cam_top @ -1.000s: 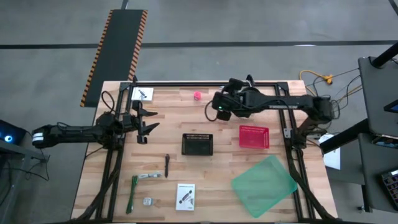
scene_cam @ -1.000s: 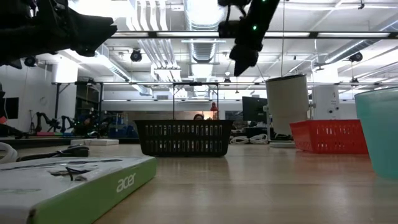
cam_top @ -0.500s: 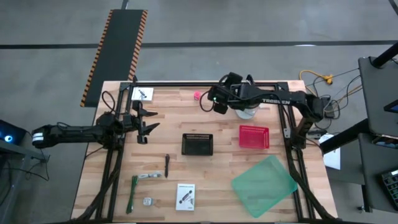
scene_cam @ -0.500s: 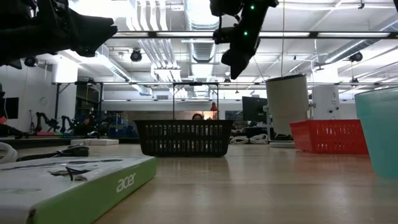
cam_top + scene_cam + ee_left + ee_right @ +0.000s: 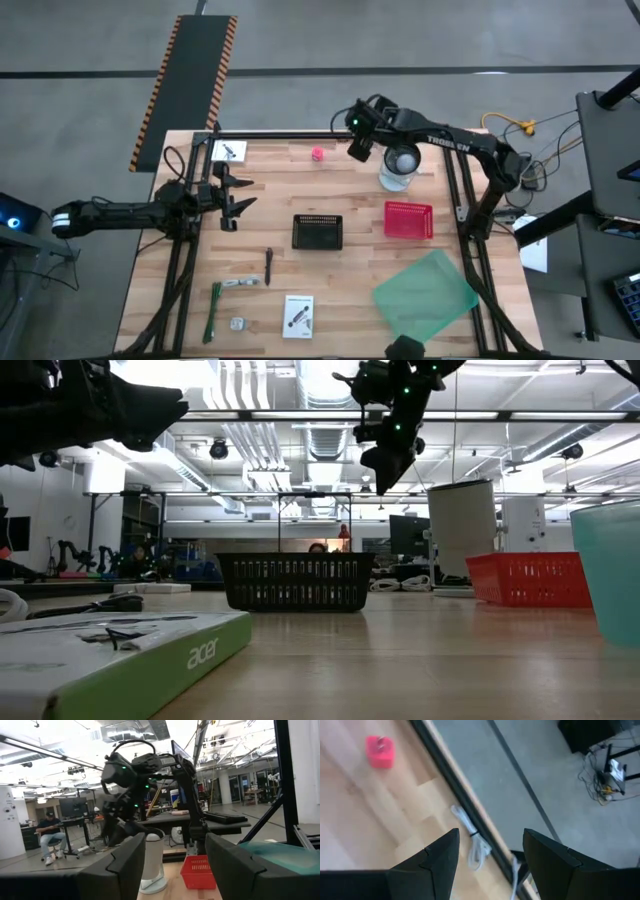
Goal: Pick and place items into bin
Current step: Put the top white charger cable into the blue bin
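My right gripper hangs open in the air over the table's far edge, right of the tiny pink cube, which rests on the wood. My left gripper waits open above the table's left side. The black bin stands mid-table. Toward the near edge lie a long green strip, a dark stick and a white printed card. Another card lies at the far left corner. A white cable lies by the far rail.
A white cylinder container stands just right of my right gripper. A red basket sits right of the black bin. A translucent green bin fills the near right corner. Black frame rails border the table.
My right gripper has swung from over the table's middle back toward the far edge, turning as it went; the white container it covered now shows.
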Controlling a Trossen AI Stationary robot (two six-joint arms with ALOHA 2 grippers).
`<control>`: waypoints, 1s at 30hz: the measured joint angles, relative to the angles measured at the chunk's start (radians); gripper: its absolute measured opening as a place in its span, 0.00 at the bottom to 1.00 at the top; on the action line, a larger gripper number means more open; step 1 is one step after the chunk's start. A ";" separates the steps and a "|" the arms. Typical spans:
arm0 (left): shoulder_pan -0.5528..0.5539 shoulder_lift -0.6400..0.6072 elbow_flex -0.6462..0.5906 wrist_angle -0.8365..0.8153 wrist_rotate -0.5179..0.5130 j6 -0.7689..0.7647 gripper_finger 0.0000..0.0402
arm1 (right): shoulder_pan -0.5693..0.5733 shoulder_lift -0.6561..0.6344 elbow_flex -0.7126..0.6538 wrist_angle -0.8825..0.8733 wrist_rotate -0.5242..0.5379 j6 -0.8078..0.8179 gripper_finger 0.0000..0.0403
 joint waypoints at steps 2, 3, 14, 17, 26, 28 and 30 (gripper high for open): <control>0.000 0.000 0.000 0.000 0.000 0.000 0.48 | -0.024 0.000 0.000 0.029 -0.017 -0.023 0.51; 0.000 0.000 0.000 0.000 0.000 0.000 0.48 | -0.035 0.000 0.000 0.040 -0.038 -0.037 0.51; 0.000 0.000 0.000 0.000 0.000 0.000 0.48 | -0.108 0.056 0.001 0.083 -0.104 -0.107 0.51; 0.000 0.000 0.000 0.002 0.000 0.000 0.48 | -0.116 0.095 0.001 0.087 -0.103 -0.131 0.51; 0.000 0.000 0.000 0.002 0.000 0.000 0.48 | -0.127 0.221 0.175 0.014 -0.107 -0.153 0.51; 0.000 0.000 0.000 0.002 0.000 0.000 0.48 | -0.127 0.278 0.263 -0.064 -0.111 -0.160 0.51; 0.000 0.000 0.000 0.002 0.000 0.000 0.48 | -0.128 0.343 0.358 -0.166 -0.113 -0.162 0.51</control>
